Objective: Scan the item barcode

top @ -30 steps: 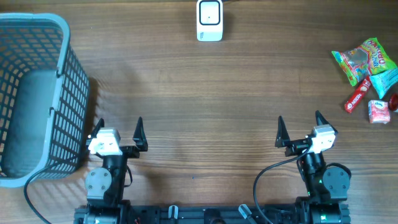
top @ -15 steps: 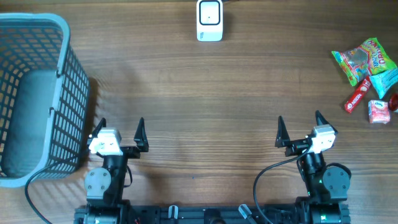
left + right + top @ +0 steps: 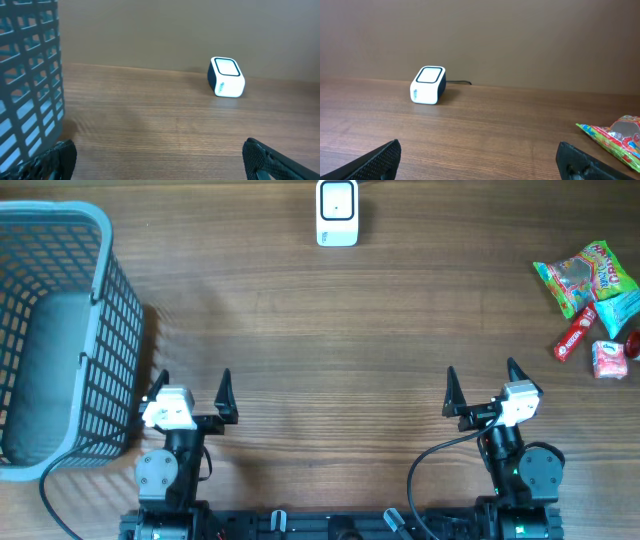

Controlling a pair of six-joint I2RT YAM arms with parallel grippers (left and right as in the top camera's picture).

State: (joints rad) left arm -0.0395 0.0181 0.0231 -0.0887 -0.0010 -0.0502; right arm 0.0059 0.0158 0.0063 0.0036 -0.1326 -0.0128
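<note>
A: Where were the snack packets (image 3: 590,285)?
B: Well to the right of the scanner (image 3: 337,212), untouched.
A: And the arms?
B: The left gripper (image 3: 192,377) and the right gripper (image 3: 481,370) hung spread wide, empty, in front of the scanner, one on either side.

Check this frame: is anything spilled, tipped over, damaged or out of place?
Nothing stands out. The white box-shaped scanner sits upright at the table's far edge, the blue-grey plastic mesh basket stands upright on the left, and the colourful snack packets lie clustered on the right, apparently intact.
</note>
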